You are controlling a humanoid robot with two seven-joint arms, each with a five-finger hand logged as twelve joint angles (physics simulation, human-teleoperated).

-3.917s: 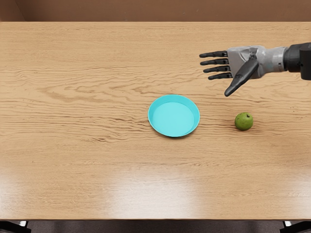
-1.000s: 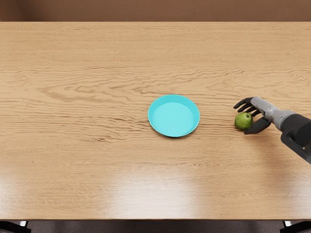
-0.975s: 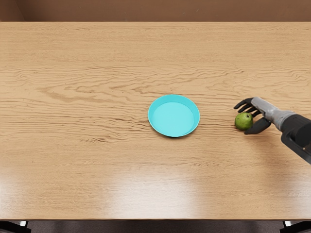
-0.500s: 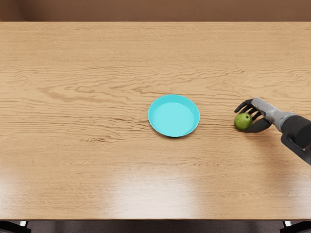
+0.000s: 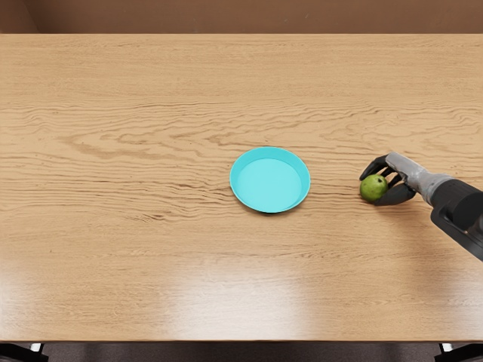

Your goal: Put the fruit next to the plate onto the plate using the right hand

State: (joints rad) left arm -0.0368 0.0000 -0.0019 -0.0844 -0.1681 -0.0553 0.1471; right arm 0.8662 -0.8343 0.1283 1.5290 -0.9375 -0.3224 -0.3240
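Green fruit (image 5: 373, 188) rests on the bench (image 5: 151, 249) near its right edge, well apart from the plate (image 5: 270, 179); it looks nearly round, long axis unclear. The right hand (image 5: 392, 179) grips it, fingers curled around.

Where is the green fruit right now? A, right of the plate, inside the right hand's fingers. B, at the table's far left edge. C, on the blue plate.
A: the green fruit lies right of the plate, off it, with the right hand curled around it.
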